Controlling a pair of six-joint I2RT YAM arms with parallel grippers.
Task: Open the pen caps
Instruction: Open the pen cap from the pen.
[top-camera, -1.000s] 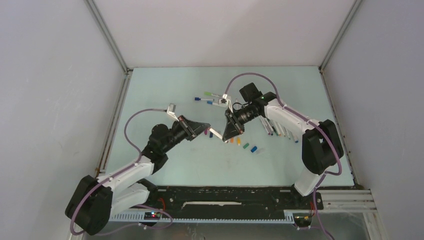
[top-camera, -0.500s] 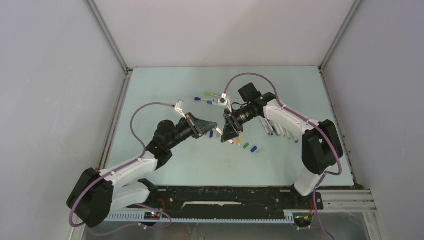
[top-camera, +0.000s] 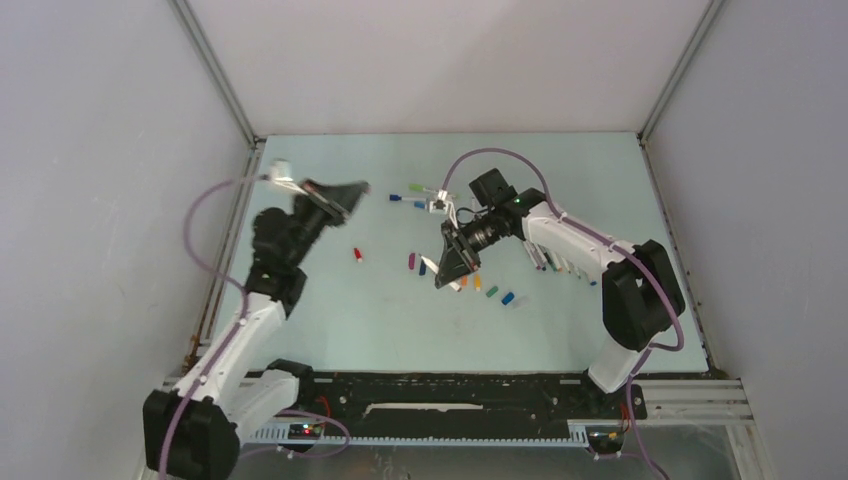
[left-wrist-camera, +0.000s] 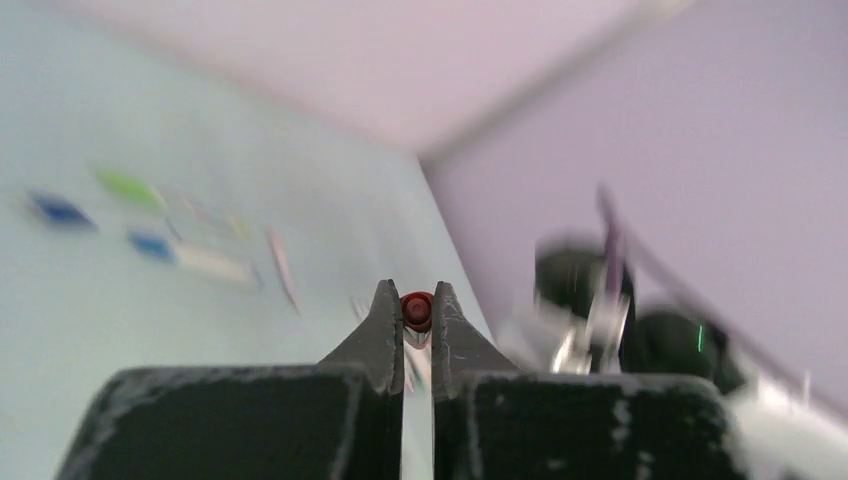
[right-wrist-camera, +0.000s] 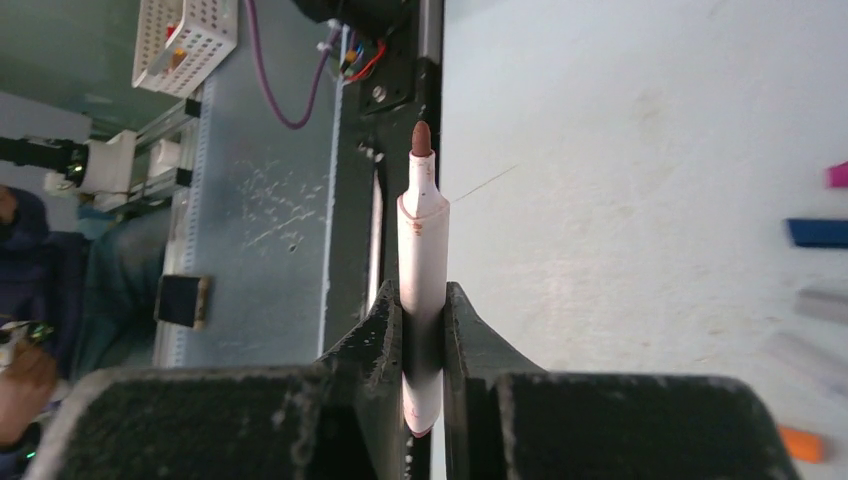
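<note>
Where the left arm is reaching: it is hanging high above the far left part of the pale blue table (top-camera: 320, 320), well apart from the other arm.
Left gripper (top-camera: 358, 187): its two fingers are pinching a small red cap (left-wrist-camera: 417, 311) right at their tips. The wrist view is showing everything behind them as a blur.
Left of middle: a small red piece (top-camera: 357, 254) is lying alone on the surface, too small to tell whether it is a cap.
Far middle: a few pens (top-camera: 415, 195) with blue and green ends are lying close together near the back of the table.
Loose caps (top-camera: 491, 291): purple, blue, orange, yellow, green and blue ones are lying in a slanting row. The row is running from the middle of the table toward the near right, passing under the right gripper.
Right gripper (top-camera: 445, 280): it is hovering over that row and clamping a white pen (right-wrist-camera: 420, 240) by the back part of its barrel.
Pen tip (right-wrist-camera: 421, 138): bare and brownish red, it is sticking out past the fingertips and pointing toward the left side of the table.
Right side: more white pens (top-camera: 565, 265) are lying side by side just beside the right arm.
</note>
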